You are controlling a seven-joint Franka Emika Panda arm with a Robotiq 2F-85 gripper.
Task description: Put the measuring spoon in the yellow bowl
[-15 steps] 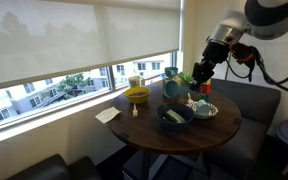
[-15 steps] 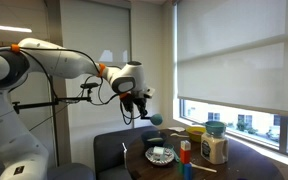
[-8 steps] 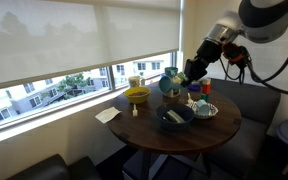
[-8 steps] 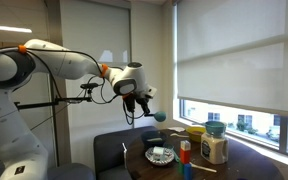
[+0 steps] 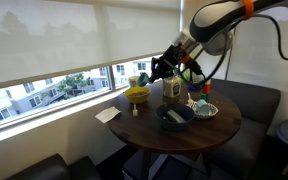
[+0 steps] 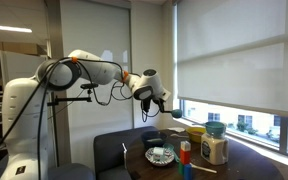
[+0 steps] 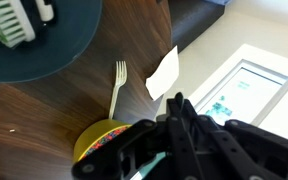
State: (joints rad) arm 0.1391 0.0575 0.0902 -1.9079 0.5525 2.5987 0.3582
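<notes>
Pale teal, the measuring spoon (image 6: pixel 176 113) hangs clamped in our gripper (image 6: pixel 167 106), nearly over the yellow bowl (image 5: pixel 136 95) by the worktop's (image 5: pixel 214 130) window-side edge. We should centre over the bowl, lower close, then release gently.

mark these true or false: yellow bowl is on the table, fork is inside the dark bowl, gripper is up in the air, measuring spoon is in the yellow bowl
The yellow bowl stands on the table. True.

The fork is inside the dark bowl. False: the fork lies on the table top beside the white napkin, with its handle end toward the yellow bowl.

The gripper is up in the air, above the table. True.

The measuring spoon lies in the yellow bowl. False: the measuring spoon appears to be held at the gripper, above the bowl and not in it.
</notes>
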